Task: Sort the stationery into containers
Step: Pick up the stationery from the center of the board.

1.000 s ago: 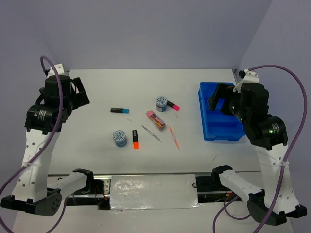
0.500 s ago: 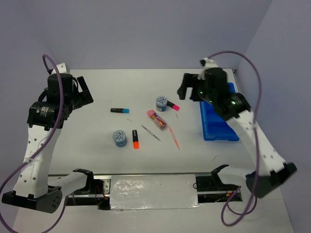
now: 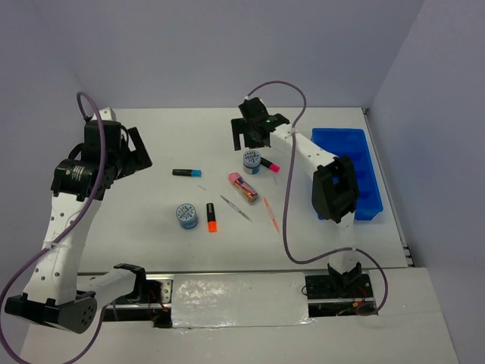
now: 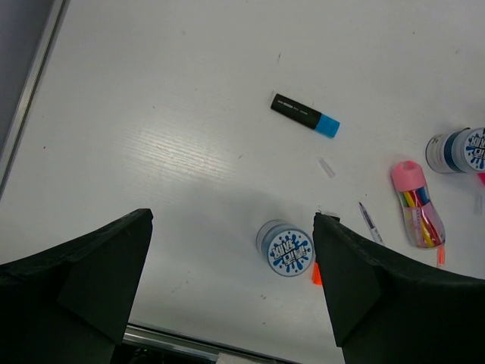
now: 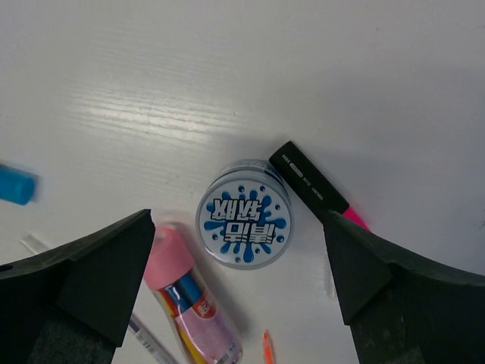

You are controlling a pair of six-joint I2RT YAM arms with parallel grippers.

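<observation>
Swung away from the tray [image 3: 362,150] at the right edge, the right gripper [image 3: 252,136] now hangs over the far disc [image 5: 243,224] just above the middle of the top view. The left arm has barely shifted.

The step in hand looks like the approach to a first pick (no item shows in the visible part of the tray). The disc lies flat, face up. It is round and squat, with a blue-grey rim and a white face splashed with blue lettering. In the right wrist view it sits at frame centre, between the two fingers, whose jaws stand wide apart and hold nothing.

The pink marker [image 5: 311,186] lies against, or all but against, the disc's upper-right rim, and the case [image 5: 193,307] sits just beside it at lower left. The next move therefore calls for a straight descent, with the fingers clearing both neighbours before closing across the disc's sides. Its smooth round wall may slip if caught off-centre.

Further out in the top view, the blue marker [image 3: 186,173] lies left of centre. The near disc [image 3: 186,215] and orange marker [image 3: 211,218] sit side by side lower down, with the grey pen [image 3: 236,208] and pink pen [image 3: 271,214] to their right. The left gripper [image 4: 233,224], at the upper left of the top view, is spread open and empty, high over the table [image 4: 189,91], with the near disc below it.
</observation>
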